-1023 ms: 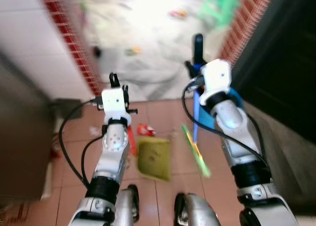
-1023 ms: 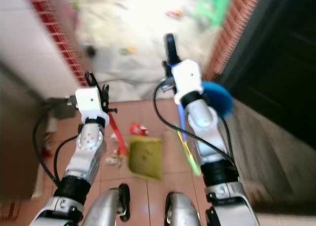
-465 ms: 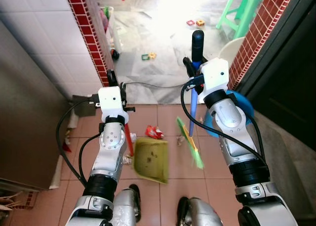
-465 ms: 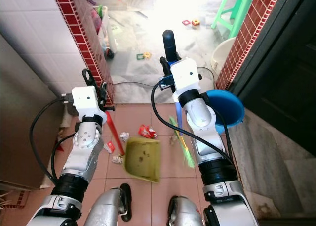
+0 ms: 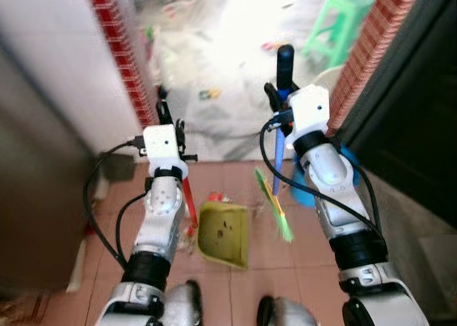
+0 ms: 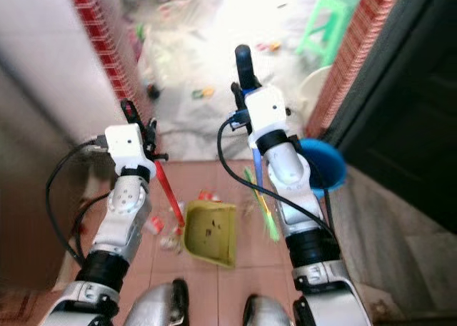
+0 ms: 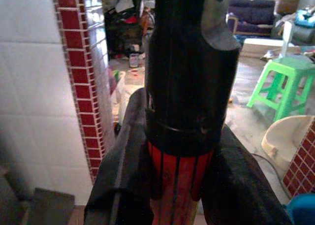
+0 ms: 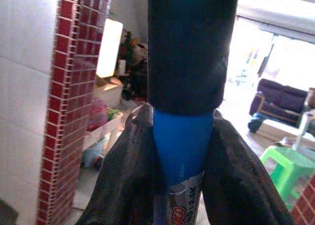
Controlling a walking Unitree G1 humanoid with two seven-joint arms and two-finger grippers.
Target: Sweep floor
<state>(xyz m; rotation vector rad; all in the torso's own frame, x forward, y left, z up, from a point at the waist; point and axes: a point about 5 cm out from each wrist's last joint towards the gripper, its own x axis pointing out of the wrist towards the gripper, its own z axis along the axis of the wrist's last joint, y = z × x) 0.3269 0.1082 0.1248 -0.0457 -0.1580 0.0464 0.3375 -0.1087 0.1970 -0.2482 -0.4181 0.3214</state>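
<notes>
Broom: long blue plastic-looking handle (image 8: 182, 136) with a smooth black grip at the top and a printed label lower down; its green bristle head (image 5: 275, 206) is blurred, resting low on the floor right of the dustpan. The long axis runs from the grip, up and far, down toward the near floor, leaning slightly.
Right gripper (image 8: 181, 151): its two black fingers are pinched on the blue broom handle just under the black grip.
Dustpan: olive-yellow, flat, scoop-shaped pan (image 5: 225, 233) lying on the floor between the two arms, small dark specks on it; its red ribbed handle (image 7: 178, 185), topped by a black cap, rises from the pan's left edge up and far.
Left gripper (image 7: 177, 178): black fingers pressed on the red dustpan handle below the cap.
Floor: matte terracotta tiles (image 5: 243, 283) near, pale shiny stone further off.
Litter: small red scrap (image 5: 215, 196) just beyond the pan; pale crumpled bits (image 6: 168, 240) at its left.
Surroundings: round blue plastic bucket (image 6: 323, 167) right of the right arm; green plastic stool (image 5: 334, 19) far right; red brick-tiled wall edge (image 5: 118, 51) far left.
</notes>
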